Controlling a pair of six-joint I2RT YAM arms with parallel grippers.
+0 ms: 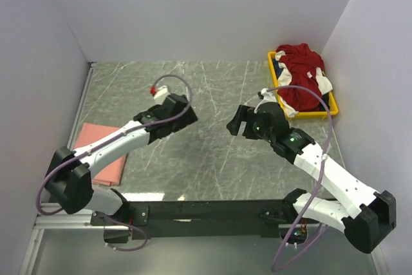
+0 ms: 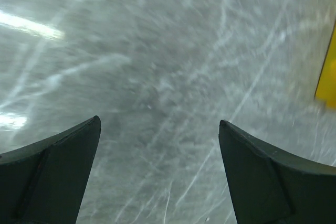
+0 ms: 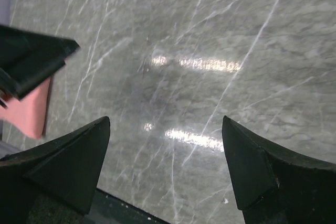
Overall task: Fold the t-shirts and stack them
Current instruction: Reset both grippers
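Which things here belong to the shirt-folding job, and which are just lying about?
Belong to the job:
salmon-pink t-shirt, lying flat on the left
dark red and white t-shirt, bunched in the tray

Just there:
yellow tray
marble table

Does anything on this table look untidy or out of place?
Yes: the dark red t-shirt with white parts lies crumpled in the yellow plastic tray, far right, white cloth spilling over its near rim. The salmon-pink folded t-shirt lies flat, left.

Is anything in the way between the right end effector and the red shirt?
No loose object lies on the table between the right end effector and the dark red shirt; only the rim of the yellow tray holding it.
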